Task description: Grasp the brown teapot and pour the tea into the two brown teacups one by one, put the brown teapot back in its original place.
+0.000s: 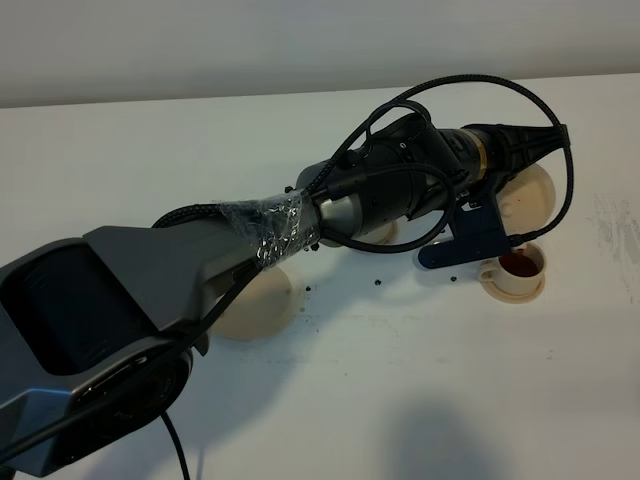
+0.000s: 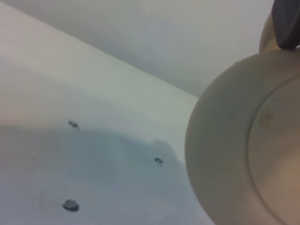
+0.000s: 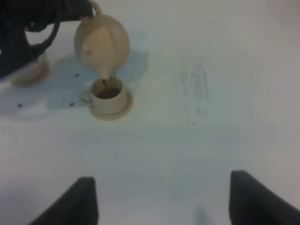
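Left gripper (image 1: 530, 150) reached across the table (image 1: 400, 380) to the far right side, the left arm (image 1: 330, 210) stretched diagonally over the middle. Jaws were fully closed on the teapot (image 3: 102, 44) at its loop handle. The grip point itself was mostly hidden by the gripper body, but the right wrist view showed the handle running into the dark fingers.

Teapot was off the table, tilted spout-down directly over the cup (image 3: 108, 96), spout tip just above the rim. The cup sat on its small saucer and held tea (image 1: 518, 264), dark reddish-brown. Whether a stream was running, I could not tell.

Second cup (image 3: 29, 72) was near the first, on the side toward the arm's base – largely covered by the arm, so contents were not visible.

Disc (image 1: 265, 305) lay bare on the table under the arm, well apart from the teapot.

Right gripper (image 3: 161, 199) hung over bare table, jaws partly open, nothing between them.

A few dark specks (image 1: 380, 283) lay on the table between disc and cups – also a faint grey smear (image 3: 194, 89) beside the filled cup.
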You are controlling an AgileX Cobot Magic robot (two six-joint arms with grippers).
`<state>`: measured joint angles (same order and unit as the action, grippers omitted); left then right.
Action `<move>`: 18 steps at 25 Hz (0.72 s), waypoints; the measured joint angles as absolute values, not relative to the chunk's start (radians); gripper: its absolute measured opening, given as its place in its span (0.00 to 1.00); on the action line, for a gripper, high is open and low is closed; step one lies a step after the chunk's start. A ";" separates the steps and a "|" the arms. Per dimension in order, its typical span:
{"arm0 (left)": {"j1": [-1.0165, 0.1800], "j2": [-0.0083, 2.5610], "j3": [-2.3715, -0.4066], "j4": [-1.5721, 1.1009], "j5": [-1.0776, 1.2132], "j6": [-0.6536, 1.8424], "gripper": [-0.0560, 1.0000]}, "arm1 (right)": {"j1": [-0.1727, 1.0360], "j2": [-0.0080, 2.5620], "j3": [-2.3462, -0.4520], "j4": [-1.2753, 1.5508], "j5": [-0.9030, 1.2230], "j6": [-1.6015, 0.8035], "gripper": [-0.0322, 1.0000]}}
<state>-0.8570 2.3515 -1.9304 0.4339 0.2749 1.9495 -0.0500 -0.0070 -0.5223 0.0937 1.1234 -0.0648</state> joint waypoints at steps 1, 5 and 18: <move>-0.857 2.351 -1.930 0.439 0.270 1.950 0.14 | -0.050 -0.007 -0.522 0.094 1.123 -0.065 0.59; -0.857 2.351 -1.929 0.451 0.246 1.950 0.14 | -0.050 -0.007 -0.522 0.094 1.123 -0.065 0.59; -0.860 2.351 -1.929 0.480 0.224 1.950 0.14 | -0.050 -0.007 -0.521 0.094 1.123 -0.065 0.59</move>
